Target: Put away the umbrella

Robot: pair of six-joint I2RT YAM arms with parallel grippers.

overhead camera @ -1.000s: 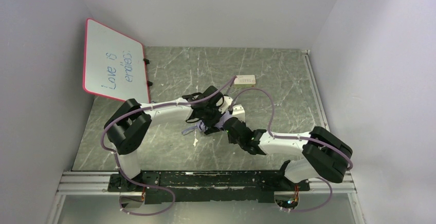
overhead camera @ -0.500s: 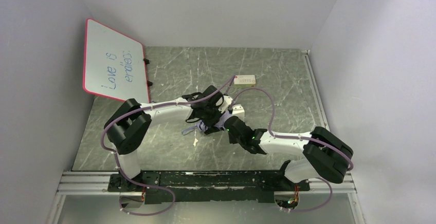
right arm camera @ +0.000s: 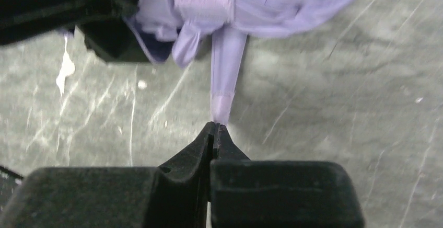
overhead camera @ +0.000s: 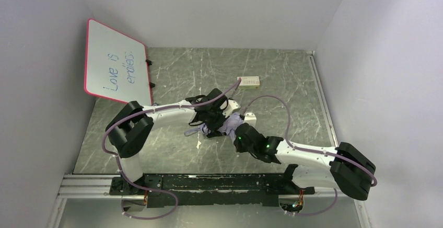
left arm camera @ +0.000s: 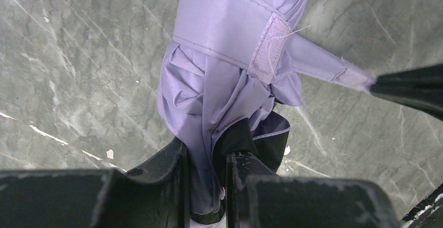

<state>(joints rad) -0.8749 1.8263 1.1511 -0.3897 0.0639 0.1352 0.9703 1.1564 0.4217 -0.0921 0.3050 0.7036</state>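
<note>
The right end effector (right arm camera: 215, 128) has just pinched shut on the tip of the strap (right arm camera: 226, 66) at 4 o'clock of the umbrella (left arm camera: 209, 97), which the left end effector (left arm camera: 206, 170) clamps; fastening can likely begin.

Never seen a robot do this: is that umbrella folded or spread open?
Folded: the umbrella is a bunched bundle with its strap wrapped round it, the strap's tip pinched in the right gripper.

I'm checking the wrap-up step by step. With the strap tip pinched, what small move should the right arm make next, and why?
Probably swing the right end effector around the umbrella, winding the strap tight. Its tip is pinched and stretched straight out, the fastening patch lies bare, and the left end effector clamps the bundle's end.
</note>
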